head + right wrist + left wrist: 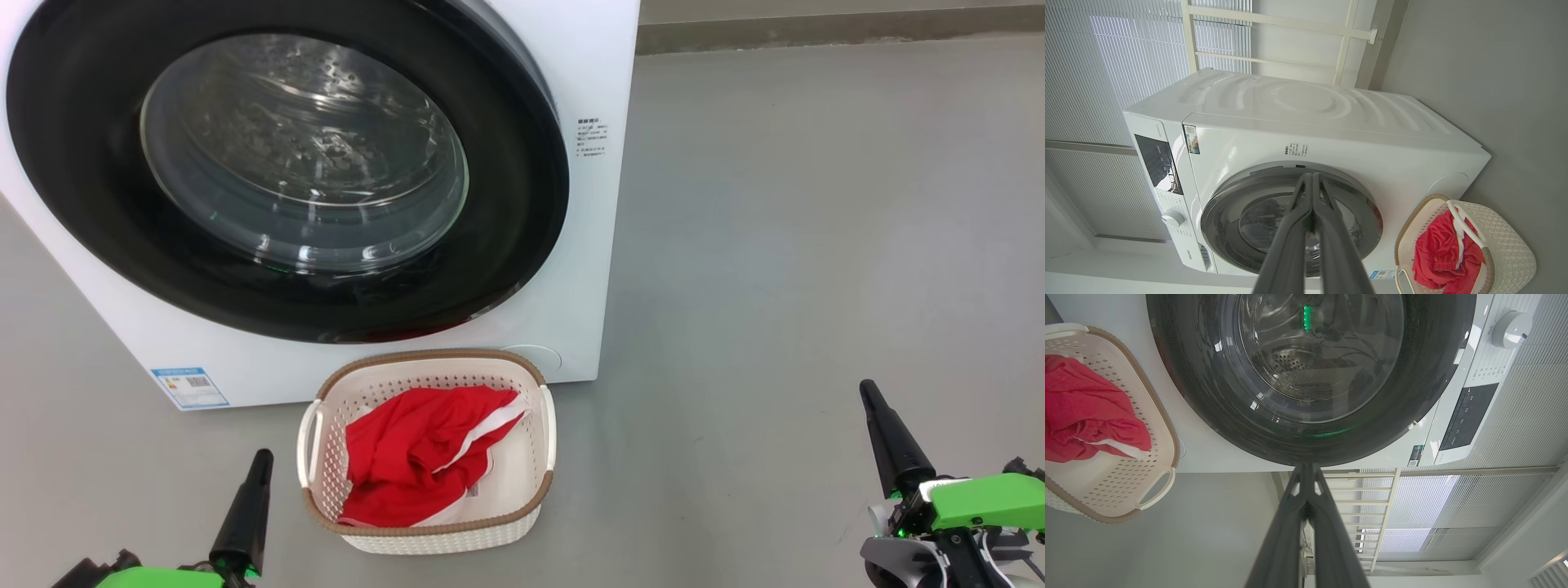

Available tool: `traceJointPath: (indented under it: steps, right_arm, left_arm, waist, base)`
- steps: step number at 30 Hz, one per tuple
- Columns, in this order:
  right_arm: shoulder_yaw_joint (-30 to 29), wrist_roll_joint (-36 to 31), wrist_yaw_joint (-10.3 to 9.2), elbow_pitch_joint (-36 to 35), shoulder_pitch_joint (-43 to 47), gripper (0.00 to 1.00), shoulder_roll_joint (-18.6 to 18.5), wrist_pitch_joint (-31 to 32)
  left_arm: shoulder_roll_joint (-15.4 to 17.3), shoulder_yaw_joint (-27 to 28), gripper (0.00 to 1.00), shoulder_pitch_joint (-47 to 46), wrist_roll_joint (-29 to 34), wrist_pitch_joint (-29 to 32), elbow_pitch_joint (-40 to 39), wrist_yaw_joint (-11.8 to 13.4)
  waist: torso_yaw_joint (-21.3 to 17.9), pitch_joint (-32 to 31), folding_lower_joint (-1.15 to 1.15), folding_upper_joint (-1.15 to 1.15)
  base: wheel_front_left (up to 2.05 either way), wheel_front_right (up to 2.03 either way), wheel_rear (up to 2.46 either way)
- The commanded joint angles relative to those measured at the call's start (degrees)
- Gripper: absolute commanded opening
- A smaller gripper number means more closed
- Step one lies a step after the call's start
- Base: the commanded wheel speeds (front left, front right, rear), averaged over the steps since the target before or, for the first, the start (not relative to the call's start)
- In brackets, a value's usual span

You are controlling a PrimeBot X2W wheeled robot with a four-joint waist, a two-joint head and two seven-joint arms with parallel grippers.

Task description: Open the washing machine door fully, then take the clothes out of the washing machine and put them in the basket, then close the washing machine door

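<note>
The head view cuts off the top and left side of the washing machine (592,269). Its washing machine door (82,163) lies closed against the white front, as far as the three views show. Reflections cover the glass bowl, so little of the drum behind it can be made out. The left wrist view catches a patch of perforated steel through the glass, and nothing red shows there. The small printed label (591,137) beside the door is too fine to read. So is the blue sticker (189,387) at the lower corner.

The clothes (408,457) lie in the basket (433,357), a crumpled red heap with a white band across it that hides most of the basket's floor. The basket stands on the grey floor (800,229) just in front of the machine, below the door. In the left wrist view the picture's edge cuts the basket, and the bottom edge clips it in the right wrist view.

Little of either arm shows in the head view — a sliver of green housing at the lower left, and a green wrist block with cabling at the lower right. The left jaws' fingers (243,514) point up towards the machine from near the basket's left handle. They are pressed together and hold nothing. The right jaws' fingers (891,441) lean up and to the left over bare floor, well apart from the basket — closed tight and empty too.
</note>
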Motion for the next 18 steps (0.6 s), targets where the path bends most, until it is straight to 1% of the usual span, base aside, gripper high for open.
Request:
traceJointPath:
  steps: [1,18]
  right_arm:
    - [0.82,-0.06,-0.03,-1.64,-2.44,0.0,-0.3,0.32]
    - [0.8,-0.08,-0.03,-1.64,-2.44,0.0,-0.28,0.34]
  left_arm:
    - [1.03,1.95,0.0,-2.36,-0.4,0.2,-1.19,-0.41]
    - [1.03,1.95,0.0,-2.36,-0.4,0.2,-1.2,-0.41]
  waist:
    - [0.0,0.0,0.0,0.0]
    - [0.0,0.0,0.0,0.0]
  base:
    - [0.0,0.0,0.0]
    - [0.0,0.0,0.0]
